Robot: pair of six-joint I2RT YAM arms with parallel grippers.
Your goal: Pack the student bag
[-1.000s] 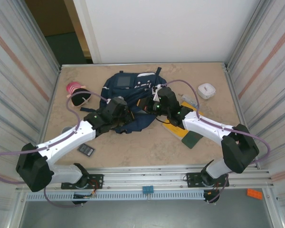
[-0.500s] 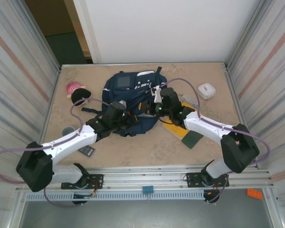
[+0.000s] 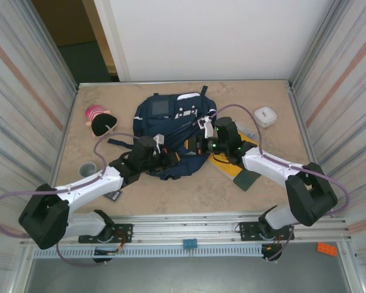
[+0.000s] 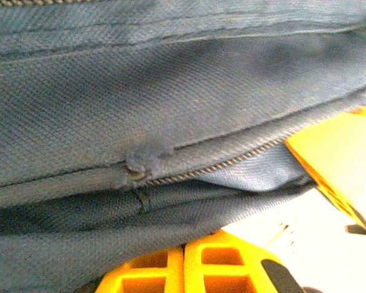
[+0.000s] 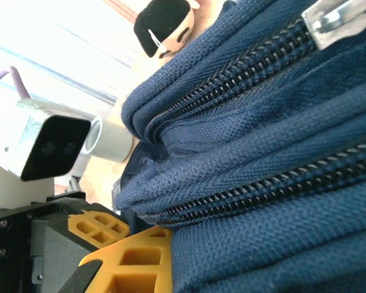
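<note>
On the beige table (image 3: 189, 192), toward its middle and far half, lies the student bag (image 3: 171, 125), its navy front with white patches facing up and dark straps trailing toward the left. The left arm (image 3: 91, 186) reaches in from the near left and the right arm (image 3: 274, 168) from the near right, and both end at the bag's near edge.

The left gripper (image 3: 165, 160) sits against the bag's lower left part. In the left wrist view its yellow fingers (image 4: 335, 159) are shut on the bag's blue fabric (image 4: 171, 91) near a zip seam.

The right gripper (image 3: 200, 145) is at the bag's lower right side. The right wrist view has one yellow finger (image 5: 131, 259) pressed against bunched navy fabric (image 5: 262, 183) just below a zip line. The other finger is hidden, so its grip cannot be told.

A yellow book (image 3: 230, 163) lies under the right arm, with a dark green notebook (image 3: 247, 179) just beside it on the near side. A doll (image 3: 99, 120) with black hair and a pink striped shirt lies left of the bag, apart from it. A small white box (image 3: 265, 116) sits well to the right, a grey cup (image 3: 87, 168) stands near the left arm, and a small dark flat item (image 3: 113, 195) lies partly under that arm.
</note>
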